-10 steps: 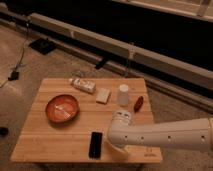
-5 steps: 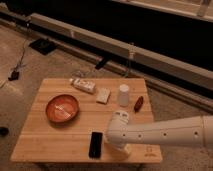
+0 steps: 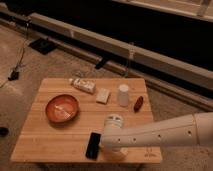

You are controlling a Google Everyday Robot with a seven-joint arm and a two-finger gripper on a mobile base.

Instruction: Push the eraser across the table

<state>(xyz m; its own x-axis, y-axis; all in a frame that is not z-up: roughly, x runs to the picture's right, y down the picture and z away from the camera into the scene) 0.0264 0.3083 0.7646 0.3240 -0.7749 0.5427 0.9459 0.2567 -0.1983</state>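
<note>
The eraser (image 3: 93, 145), a flat black block, lies near the front edge of the light wooden table (image 3: 45, 137), left of centre. My gripper (image 3: 112, 149) comes in from the right on a white arm. It hangs low over the table, right beside the eraser's right side. I cannot tell whether it touches the eraser.
An orange bowl (image 3: 62, 108) sits at the left. A white labelled box (image 3: 82, 84), a pale beige block (image 3: 103, 95), a white cup (image 3: 123, 95) and a small red object (image 3: 138, 103) stand along the back half. A dark logo mark (image 3: 148, 155) is at the front right corner.
My gripper has moved a little left, closer to the eraser. The eraser has moved slightly left.
</note>
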